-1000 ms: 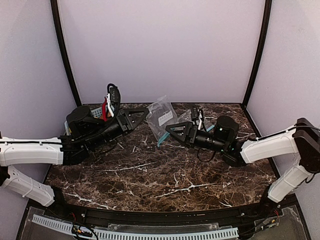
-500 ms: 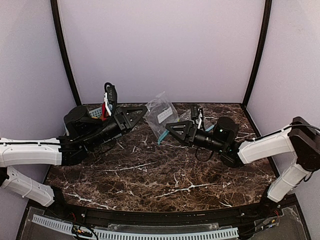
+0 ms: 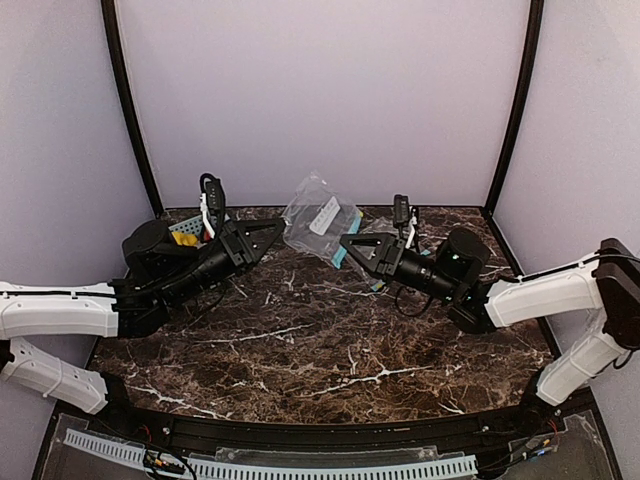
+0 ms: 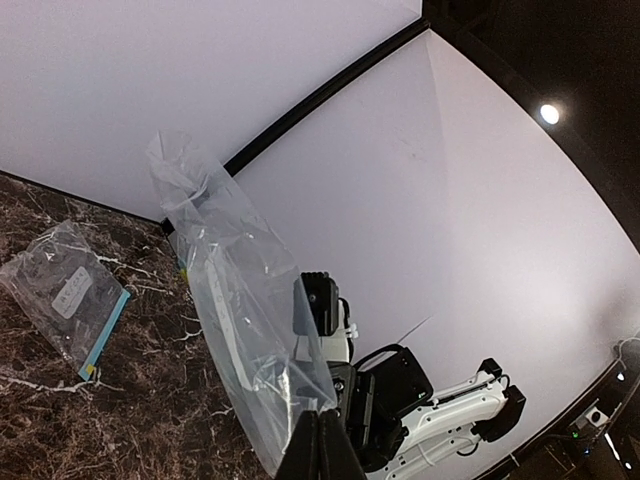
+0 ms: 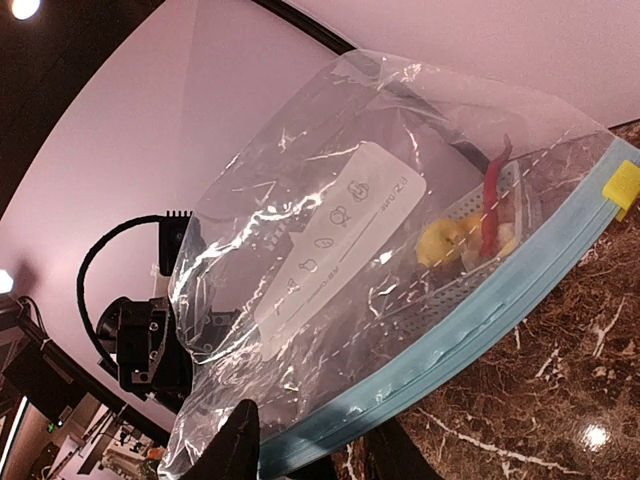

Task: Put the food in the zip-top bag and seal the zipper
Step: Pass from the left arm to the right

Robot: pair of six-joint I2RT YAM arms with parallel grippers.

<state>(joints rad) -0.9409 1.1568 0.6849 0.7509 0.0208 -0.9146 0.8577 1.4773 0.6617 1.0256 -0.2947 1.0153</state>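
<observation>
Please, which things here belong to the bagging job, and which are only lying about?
Job: zip-top bag held in left claw; its zipper; lemon.
Lying about: second bag; red chili.

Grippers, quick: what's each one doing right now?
Left gripper: shut on the zip-top bag.
Right gripper: open, jaws either side of the zipper, not clamped.

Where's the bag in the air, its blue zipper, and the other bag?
zip-top bag (image 3: 320, 215), top view, its white label.
zipper (image 5: 480, 325), right wrist view, middle of strip.
other bag (image 4: 70, 292), left wrist view, its label.
</observation>
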